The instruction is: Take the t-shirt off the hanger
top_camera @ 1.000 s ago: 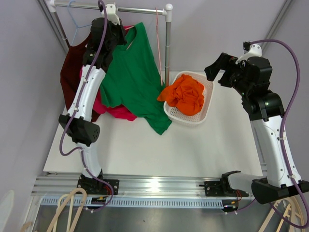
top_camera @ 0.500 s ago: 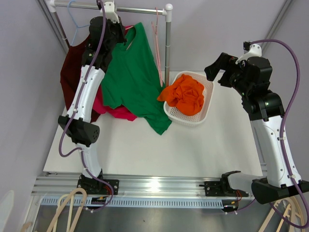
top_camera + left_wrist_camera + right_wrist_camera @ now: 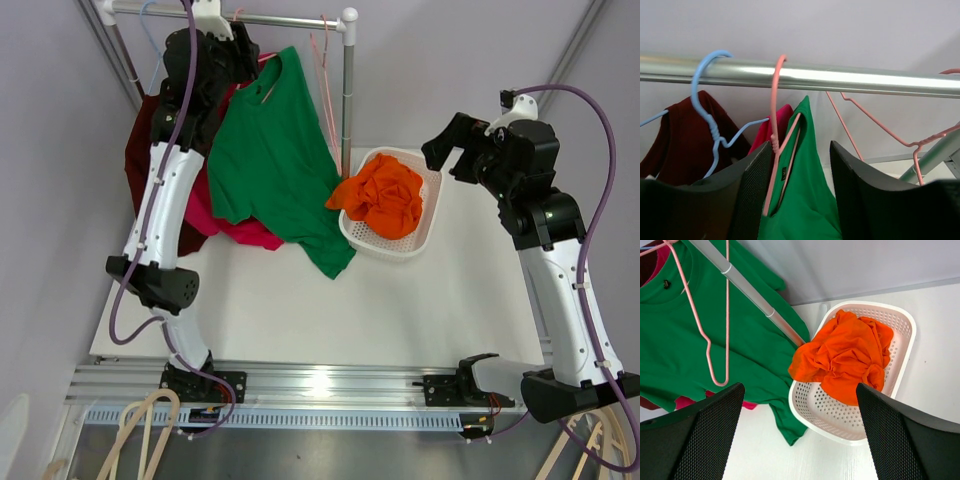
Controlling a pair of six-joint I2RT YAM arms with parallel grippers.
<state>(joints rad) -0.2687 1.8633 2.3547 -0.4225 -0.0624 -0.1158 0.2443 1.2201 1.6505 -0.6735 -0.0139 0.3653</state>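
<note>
The green t-shirt (image 3: 270,160) hangs from a pink hanger (image 3: 774,100) on the metal rail (image 3: 840,79), its hem trailing onto the white table. My left gripper (image 3: 245,60) is up at the rail by the shirt's collar. In the left wrist view the left gripper (image 3: 800,190) stands open, with the shirt's shoulder (image 3: 810,200) and the hanger's neck between the fingers (image 3: 747,195), which are not pinching. My right gripper (image 3: 450,150) hovers open above the basket, holding nothing; the right wrist view shows it (image 3: 800,435) wide apart.
A white perforated basket (image 3: 385,247) holds an orange shirt (image 3: 385,195). An empty pink hanger (image 3: 325,90) hangs by the rail's post (image 3: 347,100). A blue hanger (image 3: 702,100) carries a maroon garment (image 3: 145,150); a magenta garment (image 3: 240,232) hangs behind the green one.
My left gripper has opened, and the left arm has shifted left along the rail. The empty pink hanger has swung slightly. The right arm has barely moved.
</note>
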